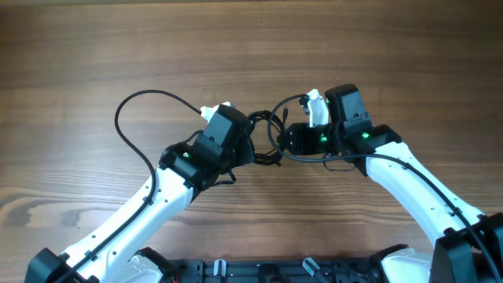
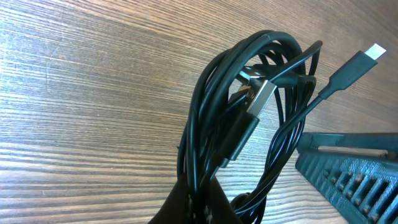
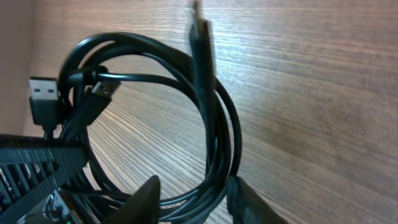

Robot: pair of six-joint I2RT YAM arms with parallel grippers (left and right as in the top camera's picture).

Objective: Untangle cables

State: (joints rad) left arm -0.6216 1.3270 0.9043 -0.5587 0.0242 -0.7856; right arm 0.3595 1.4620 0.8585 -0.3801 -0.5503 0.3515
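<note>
A tangled bundle of black cables (image 1: 266,132) hangs between my two grippers at the table's middle. My left arm's own cable runs out left in a wide loop (image 1: 130,118). My left gripper (image 1: 248,146) is shut on the bundle's lower strands (image 2: 217,124), with its fingertips (image 2: 200,208) pinching them. A silver USB plug (image 2: 261,99) lies inside the coil and another connector (image 2: 364,59) sticks out at the right. My right gripper (image 1: 286,140) is open, its fingers (image 3: 193,194) on either side of the coil's bottom (image 3: 214,130). A black USB plug (image 3: 42,93) shows at the left.
The wooden table (image 1: 251,47) stretches all round. The right gripper's body (image 2: 348,174) shows at the lower right of the left wrist view. The left gripper's body (image 3: 37,168) shows at the lower left of the right wrist view.
</note>
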